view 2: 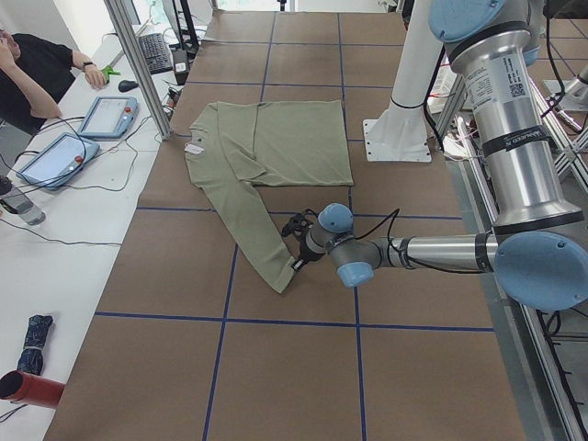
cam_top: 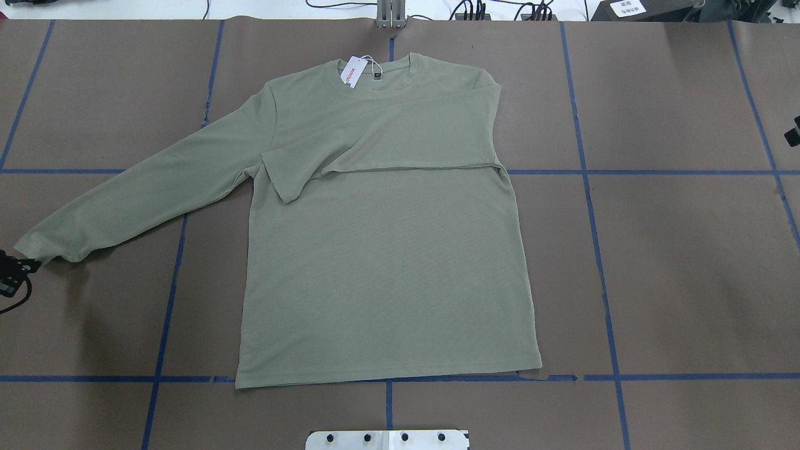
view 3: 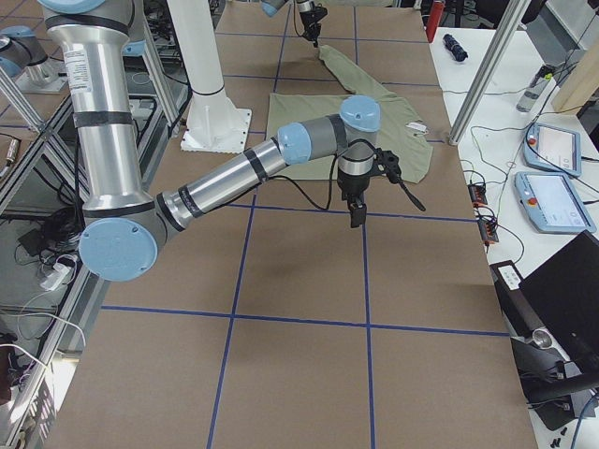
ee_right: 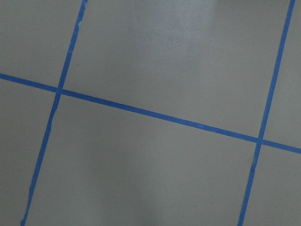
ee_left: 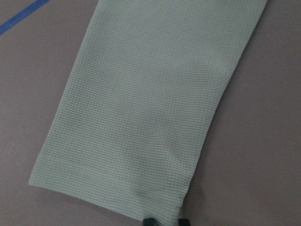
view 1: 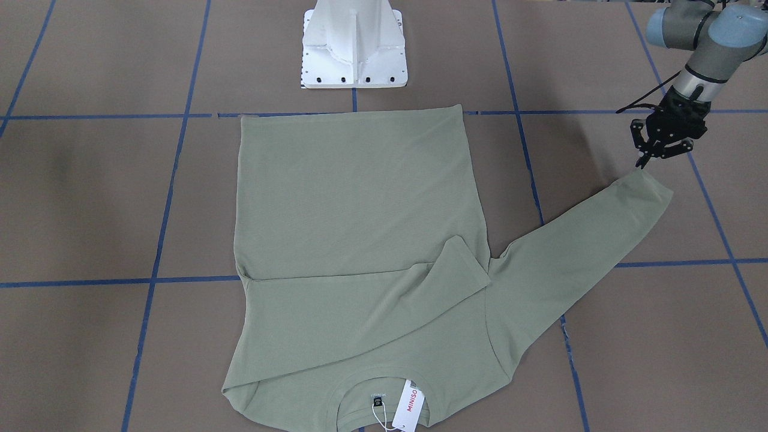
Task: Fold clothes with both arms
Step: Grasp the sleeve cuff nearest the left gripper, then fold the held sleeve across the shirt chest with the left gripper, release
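Observation:
The pale sage-green shirt (view 1: 354,198) lies flat on the brown table, its neck and white MINISO hang tag (view 1: 407,403) on the side away from the robot's base. One sleeve (view 1: 384,288) is folded across the chest. The other sleeve (cam_top: 137,194) stretches out flat toward the robot's left. My left gripper (view 1: 644,163) sits at that sleeve's cuff (ee_left: 108,183), its fingertips close together on the cuff's corner. My right gripper (view 3: 356,217) hangs above bare table, off the shirt on the robot's right. Only a scrap of it (cam_top: 794,131) shows overhead, so I cannot tell if it is open.
The white pedestal base (view 1: 355,45) stands just behind the shirt's hem. Blue tape lines (ee_right: 155,115) grid the table. Along the far side stand aluminium posts (view 2: 138,64), a bench with tablets (view 2: 106,115), and a seated person (view 2: 37,69).

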### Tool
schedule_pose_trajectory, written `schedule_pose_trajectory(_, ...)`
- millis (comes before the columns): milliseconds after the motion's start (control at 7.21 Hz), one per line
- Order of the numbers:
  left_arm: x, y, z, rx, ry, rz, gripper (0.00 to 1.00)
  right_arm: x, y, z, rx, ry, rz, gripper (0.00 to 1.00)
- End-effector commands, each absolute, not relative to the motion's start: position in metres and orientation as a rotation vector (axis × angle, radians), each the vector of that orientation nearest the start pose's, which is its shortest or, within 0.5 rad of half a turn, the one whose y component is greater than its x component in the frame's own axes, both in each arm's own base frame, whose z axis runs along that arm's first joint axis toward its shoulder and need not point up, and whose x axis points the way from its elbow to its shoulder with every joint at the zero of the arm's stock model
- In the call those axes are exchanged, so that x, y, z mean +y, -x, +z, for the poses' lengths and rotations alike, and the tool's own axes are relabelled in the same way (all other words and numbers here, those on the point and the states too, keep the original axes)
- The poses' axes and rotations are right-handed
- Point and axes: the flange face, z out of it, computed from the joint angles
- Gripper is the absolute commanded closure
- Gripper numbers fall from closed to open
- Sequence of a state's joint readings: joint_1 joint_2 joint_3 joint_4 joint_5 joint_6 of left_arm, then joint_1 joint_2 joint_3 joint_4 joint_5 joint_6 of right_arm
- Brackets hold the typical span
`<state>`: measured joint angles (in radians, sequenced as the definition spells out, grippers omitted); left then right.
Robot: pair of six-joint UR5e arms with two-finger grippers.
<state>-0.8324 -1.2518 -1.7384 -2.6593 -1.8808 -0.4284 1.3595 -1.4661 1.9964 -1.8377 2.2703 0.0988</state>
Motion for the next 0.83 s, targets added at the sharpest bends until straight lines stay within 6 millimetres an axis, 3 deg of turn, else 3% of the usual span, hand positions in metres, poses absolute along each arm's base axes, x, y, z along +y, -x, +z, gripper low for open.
schedule_pose_trajectory(0,-0.412,-0.177,0.53,0.805,-0.779,0.338,1.0,-0.496,0.034,0.445,-0.724,-0.124,-0.192,0.0)
schedule_pose_trajectory(139,-0.443,-0.192,0.495,0.846,-0.777,0.258,1.0,-0.496,0.034,0.446,-0.724,-0.121,-0.191,0.0)
schedule_pose_trajectory(278,-0.484,-0.221,0.444,0.862,-0.751,0.208,1.0,-0.494,0.033,0.449,-0.723,-0.116,-0.187,0.0)
schedule_pose_trajectory(555,-0.553,-0.274,0.317,0.892,-0.681,0.102,1.0,-0.493,0.032,0.452,-0.722,-0.111,-0.183,0.0)
schedule_pose_trajectory(694,-0.57,-0.299,0.247,0.906,-0.618,0.04,1.0,-0.491,0.032,0.455,-0.722,-0.106,-0.182,0.0)
